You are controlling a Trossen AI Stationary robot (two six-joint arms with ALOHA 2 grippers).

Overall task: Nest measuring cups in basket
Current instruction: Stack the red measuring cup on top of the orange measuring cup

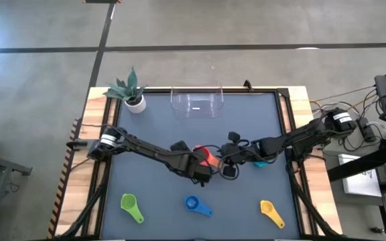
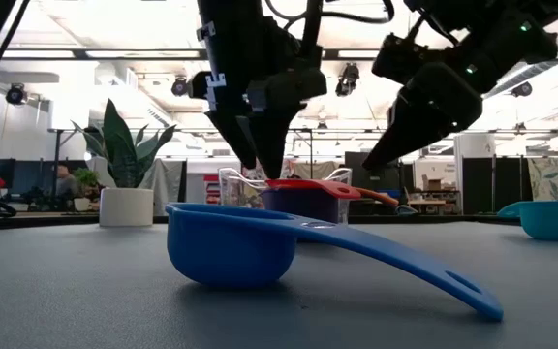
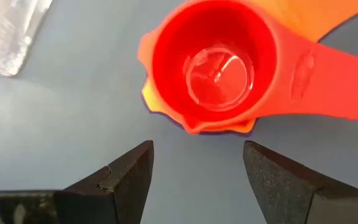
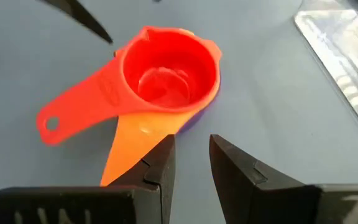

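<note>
High view places both our grippers over the middle of the surface [image 1: 179, 127], the left gripper [image 1: 202, 173] and right gripper [image 1: 228, 163] flanking a small stack: the red cup [image 3: 213, 65] sits nested on top, with the orange cup [image 4: 135, 146] and the purple cup [image 2: 303, 204] under it. The basket [image 1: 198, 102] waits well apart at the far edge. Our left jaws stand wide apart, empty, just short of the red bowl. Our right jaws are partly closed with a narrow gap, holding nothing, poised just above the orange handle. We judge the stack should be lifted by its handles, gripping squarely so the nested cups do not separate or tilt.
</note>
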